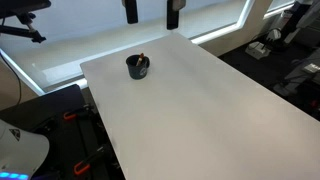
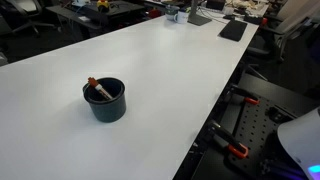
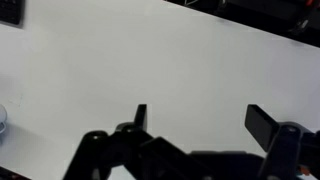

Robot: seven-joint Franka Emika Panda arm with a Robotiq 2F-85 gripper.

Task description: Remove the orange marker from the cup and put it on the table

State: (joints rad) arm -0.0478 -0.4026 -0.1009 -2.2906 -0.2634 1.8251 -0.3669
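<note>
Pincer [image 3: 200, 120] state: jaws wide apart, nothing between them. The wrist view shows mostly bare white tabletop [image 3: 150, 60] below me. The cup only just shows at the lower right edge of that view, so I judge I am not yet above it.

Step in hand, as I judge it: approach the cup [image 2: 105, 103]; no grasp has begun.

Container check:
- The cup stands upright on the tabletop, dark, low and wide, well away from the edges in both exterior views.
- It holds the orange marker [image 2: 98, 90], which sits tilted with its upper end leaning on the rim and poking slightly above it.
- I can make out nothing else inside; the interior is dark and the bottom is not clearly seen.

Notes for doing the step well:
- Centre over the marker's exposed upper end, not over the cup's middle.
- Turn the jaws to cross the shaft, so the slim body is pinched squarely.
- Descend with both fingers clear of the rim. The cup looks light and would likely slide or tip if nudged.
- Lift along the marker's lean until its lower end clears the rim.
- Set it down low on bare tabletop, well apart from the cup. It will probably roll.
</note>
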